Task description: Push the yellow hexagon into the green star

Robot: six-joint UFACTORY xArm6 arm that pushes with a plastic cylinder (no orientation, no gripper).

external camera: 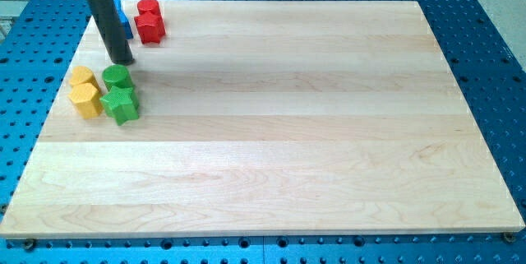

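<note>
Two yellow blocks sit near the board's left edge. The lower one [85, 99] looks like the yellow hexagon; the upper one [81, 76] touches it from above and its shape is unclear. The green star [122, 105] lies just right of the hexagon, close to it or touching. A green round block [117, 76] sits directly above the star. My dark rod comes down from the view's top left, and my tip [122, 61] rests on the board just above the green round block, up and to the right of the yellow blocks.
Two red blocks [149, 20] sit close together near the board's top left. A blue block [124, 19] is partly hidden behind the rod. The wooden board [288, 132] lies on a blue perforated table.
</note>
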